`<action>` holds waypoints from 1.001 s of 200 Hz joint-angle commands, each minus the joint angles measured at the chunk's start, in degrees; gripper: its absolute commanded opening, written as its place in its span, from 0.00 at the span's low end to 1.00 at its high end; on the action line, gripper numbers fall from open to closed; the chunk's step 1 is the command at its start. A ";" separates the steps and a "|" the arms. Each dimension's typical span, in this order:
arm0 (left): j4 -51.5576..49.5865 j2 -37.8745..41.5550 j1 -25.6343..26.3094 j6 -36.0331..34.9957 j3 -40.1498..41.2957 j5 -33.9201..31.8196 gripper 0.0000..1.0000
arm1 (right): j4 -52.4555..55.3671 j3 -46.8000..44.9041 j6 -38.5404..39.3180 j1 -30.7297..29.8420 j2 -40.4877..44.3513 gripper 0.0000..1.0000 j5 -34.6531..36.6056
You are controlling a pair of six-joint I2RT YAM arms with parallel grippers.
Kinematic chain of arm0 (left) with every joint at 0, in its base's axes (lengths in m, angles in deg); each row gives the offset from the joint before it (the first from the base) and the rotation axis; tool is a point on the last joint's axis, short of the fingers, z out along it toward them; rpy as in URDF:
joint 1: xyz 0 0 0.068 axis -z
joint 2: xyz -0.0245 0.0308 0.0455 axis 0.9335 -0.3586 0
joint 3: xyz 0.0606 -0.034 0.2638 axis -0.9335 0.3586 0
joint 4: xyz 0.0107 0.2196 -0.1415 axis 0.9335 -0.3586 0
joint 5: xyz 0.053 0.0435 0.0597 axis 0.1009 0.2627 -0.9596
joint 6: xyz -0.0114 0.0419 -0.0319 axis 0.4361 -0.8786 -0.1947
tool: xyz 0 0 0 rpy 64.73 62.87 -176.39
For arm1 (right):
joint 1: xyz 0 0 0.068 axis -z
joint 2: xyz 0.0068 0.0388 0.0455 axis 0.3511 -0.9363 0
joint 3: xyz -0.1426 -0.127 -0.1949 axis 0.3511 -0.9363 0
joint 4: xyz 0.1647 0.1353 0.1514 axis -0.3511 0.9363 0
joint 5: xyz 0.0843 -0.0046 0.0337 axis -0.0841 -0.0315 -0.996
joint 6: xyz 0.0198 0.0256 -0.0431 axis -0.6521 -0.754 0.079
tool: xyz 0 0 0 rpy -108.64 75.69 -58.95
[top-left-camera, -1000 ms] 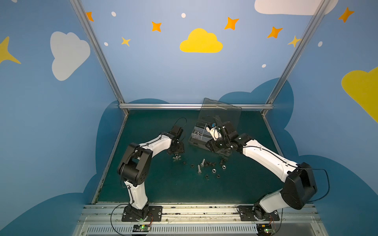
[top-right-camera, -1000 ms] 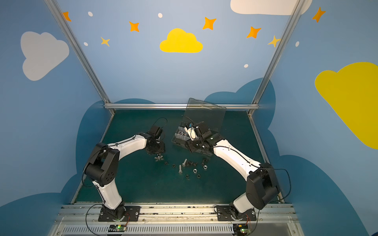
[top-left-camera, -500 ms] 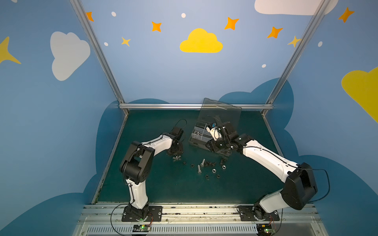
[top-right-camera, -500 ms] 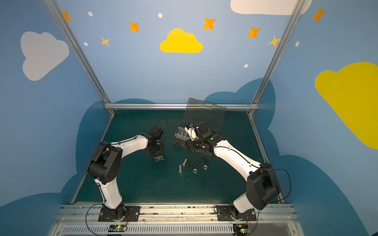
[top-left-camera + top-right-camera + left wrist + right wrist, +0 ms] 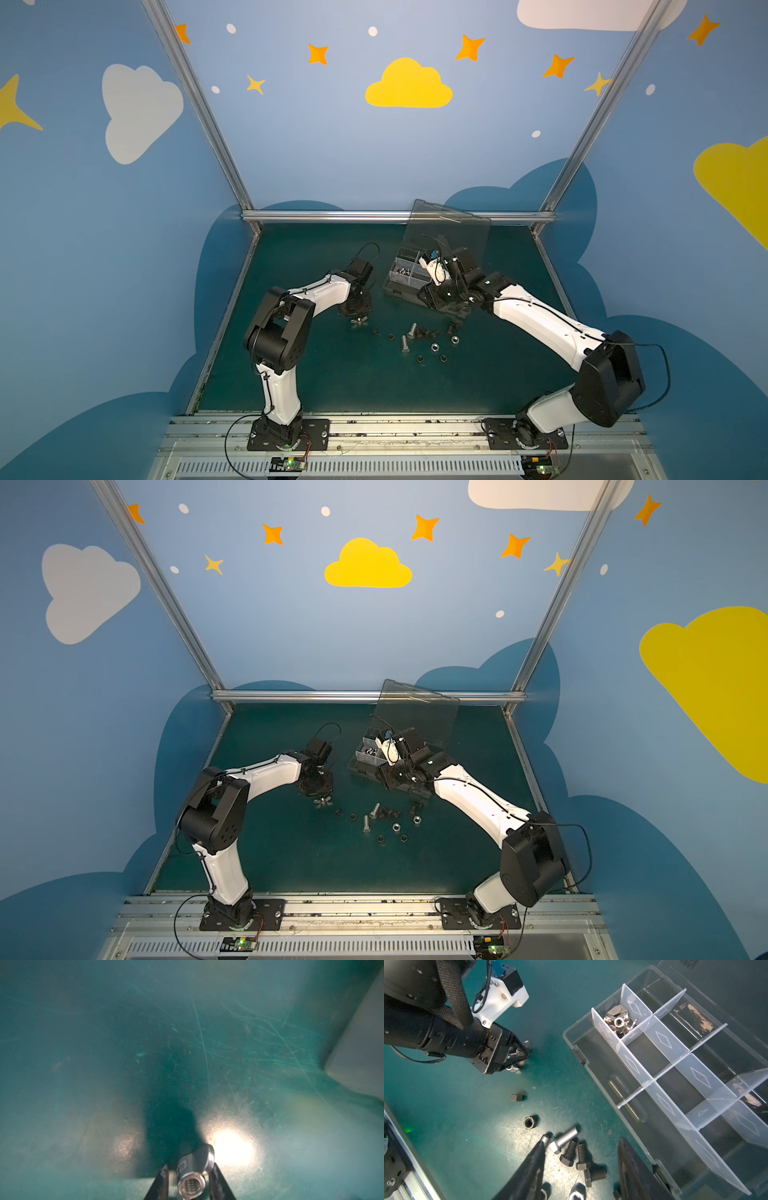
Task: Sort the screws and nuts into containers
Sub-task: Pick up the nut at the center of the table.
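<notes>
My left gripper (image 5: 356,313) (image 5: 519,1059) stands on the green mat, its jaws shut round a silver winged piece (image 5: 192,1176) (image 5: 359,321); a wing sticks out on each side in the right wrist view. My right gripper (image 5: 582,1142) (image 5: 452,321) hangs open and empty beside the clear organizer box (image 5: 571,1043) (image 5: 399,286), over three black screws (image 5: 582,1157). The middle compartment at the box's left end holds several silver winged pieces (image 5: 617,1020). Loose on the mat lie two silver bolts (image 5: 412,329) (image 5: 564,1138), black nuts (image 5: 530,1122) and silver nuts (image 5: 435,346).
The box's transparent lid (image 5: 449,232) stands open, leaning towards the back wall. An aluminium frame rail (image 5: 374,216) borders the mat at the back. The loose parts lie between the two arms, in front of the box.
My left gripper's jaws have narrowed round the winged piece, and the left arm's elbow has shifted slightly. The right arm has stayed still.
</notes>
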 commanded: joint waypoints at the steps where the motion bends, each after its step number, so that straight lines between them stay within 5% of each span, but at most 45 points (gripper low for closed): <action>1: -2.11 -1.42 0.43 0.02 -0.96 -0.29 0.29 | -0.52 -0.16 -0.40 -0.21 1.27 0.54 -0.54; 95: -2.11 -1.73 0.83 1.05 -1.80 0.94 0.19 | -0.25 -0.90 -0.47 -0.30 2.62 0.54 -0.16; 132: -1.10 -1.23 0.84 1.39 -2.44 2.41 0.04 | -0.34 -1.23 -0.49 -0.30 3.29 0.54 0.14; 200: 2.92 1.25 0.87 2.46 -4.34 6.56 0.04 | -0.60 -2.57 -1.18 0.03 5.15 0.54 2.31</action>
